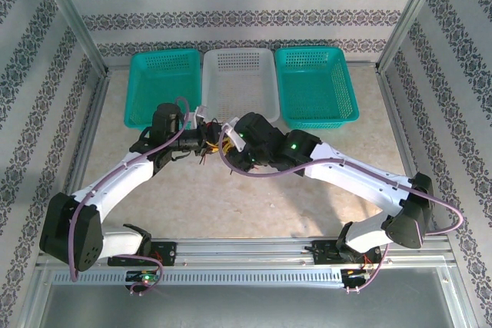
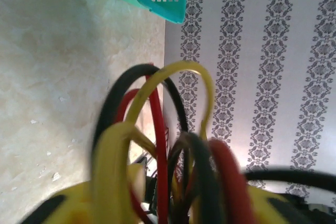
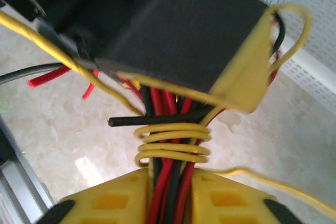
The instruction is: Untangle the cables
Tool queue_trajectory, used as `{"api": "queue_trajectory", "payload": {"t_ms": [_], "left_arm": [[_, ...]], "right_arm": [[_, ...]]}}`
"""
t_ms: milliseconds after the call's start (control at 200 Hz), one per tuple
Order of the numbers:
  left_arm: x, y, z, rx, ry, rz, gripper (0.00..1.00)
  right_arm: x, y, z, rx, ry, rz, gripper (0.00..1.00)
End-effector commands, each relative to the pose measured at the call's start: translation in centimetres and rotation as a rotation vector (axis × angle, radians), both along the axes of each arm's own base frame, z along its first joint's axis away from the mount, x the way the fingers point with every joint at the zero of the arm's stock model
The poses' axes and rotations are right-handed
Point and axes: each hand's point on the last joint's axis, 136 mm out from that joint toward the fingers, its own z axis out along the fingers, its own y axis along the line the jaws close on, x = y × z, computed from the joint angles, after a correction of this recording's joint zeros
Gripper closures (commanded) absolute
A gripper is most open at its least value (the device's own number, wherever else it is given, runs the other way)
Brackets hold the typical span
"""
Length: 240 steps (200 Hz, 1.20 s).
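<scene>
A bundle of red, black and yellow cables [image 1: 209,146] hangs between my two grippers over the middle of the table, in front of the white basket. My left gripper [image 1: 198,136] comes in from the left and my right gripper [image 1: 231,142] from the right, almost touching. In the left wrist view the cables [image 2: 157,129] rise in loops from between the left gripper [image 2: 168,205], which is closing on them. In the right wrist view the right gripper [image 3: 170,177] is shut on the cables [image 3: 173,148] just below a tight yellow coil, with the left gripper's black body right above it.
Three baskets stand along the back: a teal basket [image 1: 163,86] on the left, a white basket [image 1: 240,82] in the middle and a teal basket [image 1: 315,86] on the right. Metal frame posts and patterned walls close in the sides. A rail runs along the near edge.
</scene>
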Motion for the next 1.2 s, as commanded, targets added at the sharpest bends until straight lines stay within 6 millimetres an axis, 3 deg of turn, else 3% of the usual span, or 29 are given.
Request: {"api": "queue_trajectory", "payload": {"t_ms": [0, 65, 135, 255, 345, 410, 490, 625, 740, 839, 1039, 1194], "left_arm": [[0.1, -0.4, 1.0, -0.040, -0.040, -0.019, 0.86], [1.0, 0.0, 2.0, -0.080, -0.070, 0.011, 0.91], [2.0, 0.3, 3.3, -0.132, -0.116, 0.038, 0.95], [3.7, 0.2, 5.1, -0.214, -0.191, 0.080, 1.00], [4.7, 0.2, 6.7, -0.297, -0.260, 0.100, 1.00], [5.0, 0.2, 7.7, -0.351, -0.302, 0.104, 1.00], [5.0, 0.2, 9.0, -0.405, -0.343, 0.096, 1.00], [4.2, -0.1, 9.8, -0.383, -0.367, 0.054, 1.00], [3.1, -0.4, 9.9, -0.339, -0.394, 0.010, 1.00], [2.5, -0.7, 10.1, -0.320, -0.404, -0.031, 1.00], [1.6, -1.1, 10.0, -0.241, -0.427, -0.106, 1.00], [1.9, -1.2, 9.6, -0.196, -0.442, -0.117, 1.00]], "right_arm": [[2.7, -0.6, 5.6, 0.107, -0.157, -0.120, 0.55], [3.6, -3.7, 7.7, 0.104, -0.238, -0.256, 0.36], [4.1, -7.9, 10.1, 0.114, -0.318, -0.433, 0.02], [3.7, -13.8, 13.1, 0.186, -0.422, -0.648, 0.01], [2.6, -15.6, 13.3, 0.397, -0.398, -0.713, 0.02], [2.0, -14.9, 12.4, 0.587, -0.236, -0.647, 0.02], [2.6, -13.5, 10.9, 0.766, -0.009, -0.607, 0.08], [4.2, -10.4, 9.3, 0.854, 0.209, -0.535, 0.12], [5.2, -7.2, 10.1, 0.902, 0.292, -0.405, 0.19], [6.0, -5.6, 10.2, 0.866, 0.316, -0.356, 0.25], [7.1, -4.6, 8.6, 0.824, 0.398, -0.338, 0.39], [7.4, -4.8, 8.5, 0.810, 0.407, -0.325, 0.61]]}}
